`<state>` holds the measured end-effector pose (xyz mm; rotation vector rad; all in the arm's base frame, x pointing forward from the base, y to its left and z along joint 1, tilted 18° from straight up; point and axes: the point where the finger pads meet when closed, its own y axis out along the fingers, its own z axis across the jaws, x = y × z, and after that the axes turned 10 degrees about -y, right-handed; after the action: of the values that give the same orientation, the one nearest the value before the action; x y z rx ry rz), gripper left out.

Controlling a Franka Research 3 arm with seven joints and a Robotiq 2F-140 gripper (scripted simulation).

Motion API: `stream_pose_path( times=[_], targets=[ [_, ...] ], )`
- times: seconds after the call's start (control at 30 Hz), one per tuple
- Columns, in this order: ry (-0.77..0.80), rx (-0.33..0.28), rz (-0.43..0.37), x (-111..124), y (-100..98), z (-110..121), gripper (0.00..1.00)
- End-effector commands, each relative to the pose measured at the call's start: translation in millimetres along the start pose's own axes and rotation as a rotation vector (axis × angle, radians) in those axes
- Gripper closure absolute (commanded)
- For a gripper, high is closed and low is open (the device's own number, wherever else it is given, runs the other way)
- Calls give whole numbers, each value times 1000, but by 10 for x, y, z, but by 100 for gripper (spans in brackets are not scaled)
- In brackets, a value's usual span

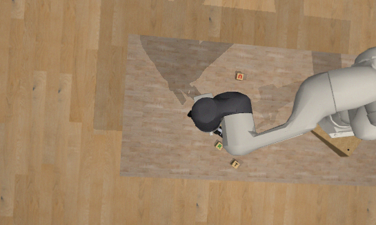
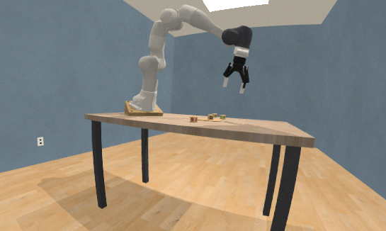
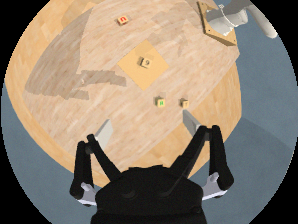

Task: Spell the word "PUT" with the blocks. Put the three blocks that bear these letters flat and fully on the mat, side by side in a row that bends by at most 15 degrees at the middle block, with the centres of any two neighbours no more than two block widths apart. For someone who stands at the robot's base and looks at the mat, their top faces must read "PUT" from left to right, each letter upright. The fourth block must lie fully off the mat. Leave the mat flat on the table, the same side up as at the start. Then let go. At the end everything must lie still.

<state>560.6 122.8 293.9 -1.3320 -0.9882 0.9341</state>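
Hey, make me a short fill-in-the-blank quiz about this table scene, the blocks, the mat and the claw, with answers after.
1. The claw hangs above the table with its fingers ____.
2. The number of blocks lying on the mat is ____.
3. The block with the red letter bears the letter ____.
4. In the top view, the T block lies next to the block with the green letter ____.

Answers: open; one; U; R

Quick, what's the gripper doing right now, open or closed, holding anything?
Gripper: open wide, holding nothing, high above the table.
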Motion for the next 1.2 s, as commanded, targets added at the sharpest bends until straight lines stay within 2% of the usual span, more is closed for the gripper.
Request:
stream_pose_path(
  times=[0.0, 1.17],
  targets=[
    [-138, 5, 8, -72, -60, -14, 0],
    [-575, 9, 17, -447, -543, -209, 0]
  ],
)
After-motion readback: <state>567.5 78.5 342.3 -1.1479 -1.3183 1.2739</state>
